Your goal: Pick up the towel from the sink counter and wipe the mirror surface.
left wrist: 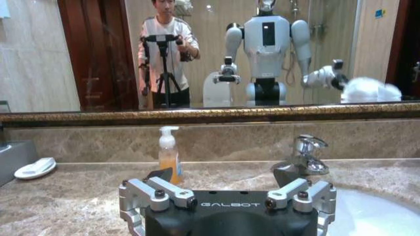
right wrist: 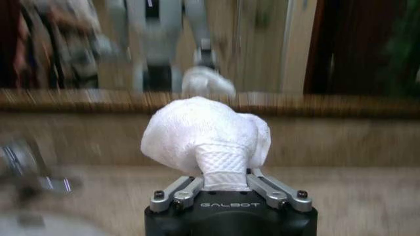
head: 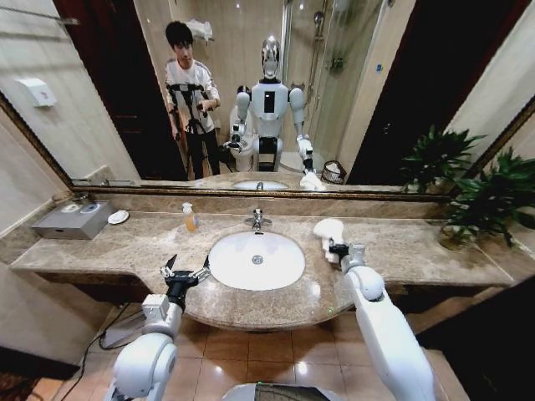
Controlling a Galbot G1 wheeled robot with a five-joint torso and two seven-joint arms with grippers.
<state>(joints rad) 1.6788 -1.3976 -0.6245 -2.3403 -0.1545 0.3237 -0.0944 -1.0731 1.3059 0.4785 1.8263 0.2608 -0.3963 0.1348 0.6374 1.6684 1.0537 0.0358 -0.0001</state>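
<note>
The very wide wall mirror with a thin dark bronze frame (head: 351, 100) is seen spanning the wall above the long beige-brown mottled marble counter (head: 418, 251). An oval white basin (head: 257, 261) with a chrome tap (head: 257, 220) is set into the middle of the counter. The right gripper (head: 337, 247) is held over the counter just right of the basin, clamped on the small white terry towel (right wrist: 206, 135), which is bunched and lifted in front of the mirror's lower frame. The left gripper (head: 185, 269) is held at the counter's front edge, left of the basin, with its fingers spread apart. A small orange soap bottle (left wrist: 168, 156) is stood near the tap.
</note>
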